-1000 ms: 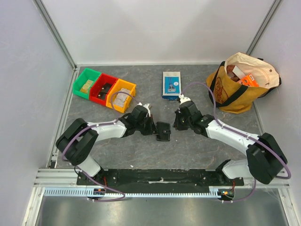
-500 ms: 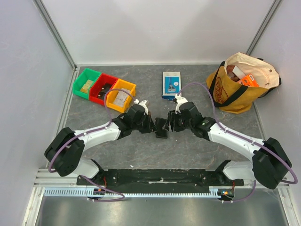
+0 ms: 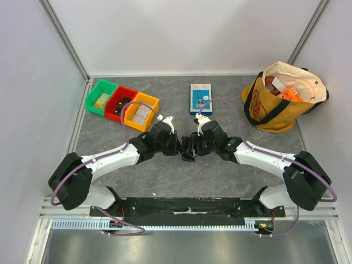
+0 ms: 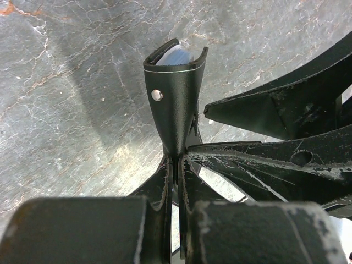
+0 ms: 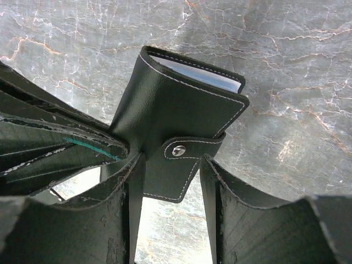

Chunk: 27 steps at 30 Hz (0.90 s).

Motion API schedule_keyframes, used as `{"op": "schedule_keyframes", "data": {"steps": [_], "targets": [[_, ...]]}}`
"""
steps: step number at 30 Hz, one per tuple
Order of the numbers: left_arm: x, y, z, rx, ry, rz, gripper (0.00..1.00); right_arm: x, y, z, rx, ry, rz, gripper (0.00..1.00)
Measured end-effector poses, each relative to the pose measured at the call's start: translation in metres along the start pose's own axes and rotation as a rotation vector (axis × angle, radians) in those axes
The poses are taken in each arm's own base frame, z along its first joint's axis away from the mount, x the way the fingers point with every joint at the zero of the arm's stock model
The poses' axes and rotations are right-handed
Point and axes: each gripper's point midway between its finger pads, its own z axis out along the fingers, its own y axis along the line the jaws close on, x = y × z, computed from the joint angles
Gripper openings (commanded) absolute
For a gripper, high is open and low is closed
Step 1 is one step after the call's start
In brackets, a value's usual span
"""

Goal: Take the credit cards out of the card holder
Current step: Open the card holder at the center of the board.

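1. Note the right gripper: clear of the card holder a second ago, now up against it, jaws half parted astride the snap tab.
2. Note the left gripper: clamped tight on one edge of the holder, holding it over the table centre.
3. Treat as: tab still snapped, unfastening likely next, holder not yet opened.
4. Count: one holder; two grippers; credit cards, none out, pale edges inside, number not readable.

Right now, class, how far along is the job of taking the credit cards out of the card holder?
Done: the left gripper has the card holder pinched by one edge. In hand: the right gripper stands open around the snap strap. Left: the strap is fastened, the holder closed, and no credit cards are out.
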Motion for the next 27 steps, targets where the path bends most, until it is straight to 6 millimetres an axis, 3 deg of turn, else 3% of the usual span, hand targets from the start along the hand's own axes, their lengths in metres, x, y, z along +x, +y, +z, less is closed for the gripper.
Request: {"op": "schedule_keyframes", "data": {"steps": [4,10,14,19,27], "targets": [[0.001,0.001,-0.002,-0.019,-0.002,0.012,0.02,-0.001,0.0,0.003,0.001,-0.002,0.0,0.47],[0.002,-0.001,-0.006,-0.033,-0.004,0.04,0.02,-0.002,-0.005,0.008,0.031,-0.014,0.001,0.27],[-0.001,-0.004,-0.007,-0.042,-0.013,0.06,0.02,-0.005,-0.002,0.009,0.028,-0.035,-0.001,0.24],[-0.005,-0.008,-0.009,-0.048,-0.027,0.09,0.02,-0.01,0.001,0.01,0.022,-0.053,0.001,0.01],[-0.014,-0.012,-0.023,-0.057,-0.073,0.11,0.02,-0.021,0.005,0.007,0.012,-0.097,0.014,0.0]]}}
